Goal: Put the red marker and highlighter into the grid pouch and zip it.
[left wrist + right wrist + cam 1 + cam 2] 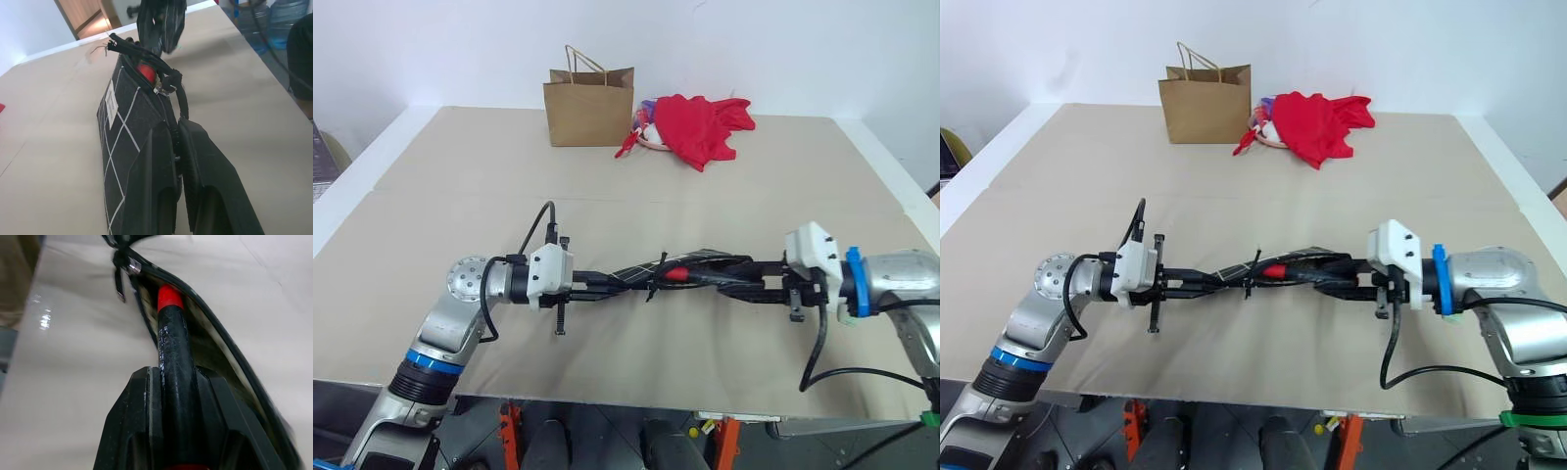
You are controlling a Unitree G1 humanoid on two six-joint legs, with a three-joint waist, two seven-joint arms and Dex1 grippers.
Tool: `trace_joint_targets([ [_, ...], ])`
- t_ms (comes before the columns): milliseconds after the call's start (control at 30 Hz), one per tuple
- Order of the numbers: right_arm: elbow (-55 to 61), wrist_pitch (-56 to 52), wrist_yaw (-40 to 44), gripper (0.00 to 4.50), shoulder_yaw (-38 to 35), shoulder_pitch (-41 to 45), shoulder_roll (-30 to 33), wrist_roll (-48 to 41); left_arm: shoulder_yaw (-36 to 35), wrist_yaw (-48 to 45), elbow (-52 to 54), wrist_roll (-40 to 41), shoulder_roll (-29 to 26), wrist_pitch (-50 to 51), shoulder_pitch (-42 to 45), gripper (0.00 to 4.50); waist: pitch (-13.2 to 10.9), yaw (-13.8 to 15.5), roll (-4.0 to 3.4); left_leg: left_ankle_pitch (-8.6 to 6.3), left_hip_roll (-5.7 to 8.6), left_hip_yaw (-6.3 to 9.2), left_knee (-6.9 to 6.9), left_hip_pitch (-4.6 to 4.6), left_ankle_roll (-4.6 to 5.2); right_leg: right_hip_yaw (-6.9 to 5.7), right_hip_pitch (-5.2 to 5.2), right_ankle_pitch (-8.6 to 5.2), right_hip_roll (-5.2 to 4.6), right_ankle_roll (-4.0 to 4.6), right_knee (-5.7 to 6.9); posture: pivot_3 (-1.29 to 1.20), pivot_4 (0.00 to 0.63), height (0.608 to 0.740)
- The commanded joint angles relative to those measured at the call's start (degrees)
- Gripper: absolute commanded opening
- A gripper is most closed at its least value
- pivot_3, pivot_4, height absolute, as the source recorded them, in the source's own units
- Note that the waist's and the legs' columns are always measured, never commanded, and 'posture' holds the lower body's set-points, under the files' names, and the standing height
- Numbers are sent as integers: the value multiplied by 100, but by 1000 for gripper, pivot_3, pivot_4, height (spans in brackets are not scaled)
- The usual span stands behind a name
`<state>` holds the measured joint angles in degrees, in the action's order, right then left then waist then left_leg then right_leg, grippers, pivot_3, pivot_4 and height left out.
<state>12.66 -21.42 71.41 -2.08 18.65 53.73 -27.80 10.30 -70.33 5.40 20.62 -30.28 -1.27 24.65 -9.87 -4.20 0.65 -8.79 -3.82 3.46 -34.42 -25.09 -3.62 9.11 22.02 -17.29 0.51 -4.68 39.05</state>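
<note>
Both end effectors work above the worktop's (401,245) near edge: left end effector (607,279) clamps the grid pouch (705,266); right end effector (744,279) grips the red marker (171,338), tip inside the pouch mouth.

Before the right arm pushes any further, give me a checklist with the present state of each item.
1. Left tool clamped on the grid pouch: ok, fingers shut on its fabric.
2. Right tool gripping the red marker: ok, barrel sits between its fingers.
3. Marker tip inside the pouch mouth: ok, the red end lies between the open zipper edges.
4. Zipper open wide enough: ok, the pull sits at the far end of the opening.
5. Highlighter already in the pouch: cannot tell.
6. Pouch held off the table: ok, it hangs between both arms.
</note>
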Motion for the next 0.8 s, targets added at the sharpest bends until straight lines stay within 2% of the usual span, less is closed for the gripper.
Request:
trace_joint_targets([
  [33,227,-136,-82,694,62,266,-44,-9,-33,47,200,13,16,-55,21,0,0,2,0,0,0,0,0,0,0,0,0,0,0,0,0,0,150,740],
  [100,201,-192,-110,694,105,337,-71,-6,-28,66,213,7,27,-56,12,0,0,2,0,0,0,0,0,0,0,-1,1,0,0,0,0,0,150,740],
  [133,192,-153,-97,1728,117,356,-73,14,-27,71,223,4,30,-56,4,0,0,2,0,0,0,0,0,0,0,0,0,0,0,0,0,0,150,740],
  [167,170,-43,-97,1971,110,374,-86,71,-30,76,232,3,31,-53,-6,0,0,2,0,0,0,1,0,1,0,-1,0,0,1,0,0,0,150,740],
  [233,161,85,2,2794,44,334,-48,75,-35,98,252,-4,30,-44,-26,0,0,2,0,0,0,0,0,0,0,-1,0,0,0,0,0,0,150,740],
  [333,194,105,95,4455,-361,111,-34,-248,-52,118,258,-19,7,-51,-60,0,0,3,0,0,0,0,0,0,0,-1,0,0,0,0,0,0,150,740],
  [433,268,-270,-46,4455,-1049,-341,-87,-833,-71,144,267,-31,-30,-56,-96,0,0,16,0,0,0,1,1,-1,0,-1,-2,-1,0,0,0,0,150,740],
  [533,-21,-868,-806,4455,-2072,-907,-406,-1399,-86,156,222,-50,-64,-78,-111,0,0,37,4,-1,0,5,1,0,1,-4,-8,-3,0,1,-1,0,150,740],
  [667,-261,-734,-1967,4455,-2809,-1469,-949,-1082,-85,141,181,-80,-100,-102,-124,0,1,42,4,-1,1,6,-4,4,1,-6,-13,0,0,1,0,0,150,740],
  [800,-86,-586,-4172,4455,-3231,-1666,-1844,-244,-63,141,156,-103,-84,-113,-103,0,5,-24,-3,3,1,6,-2,11,4,-3,-12,6,2,3,3,0,150,740],
])
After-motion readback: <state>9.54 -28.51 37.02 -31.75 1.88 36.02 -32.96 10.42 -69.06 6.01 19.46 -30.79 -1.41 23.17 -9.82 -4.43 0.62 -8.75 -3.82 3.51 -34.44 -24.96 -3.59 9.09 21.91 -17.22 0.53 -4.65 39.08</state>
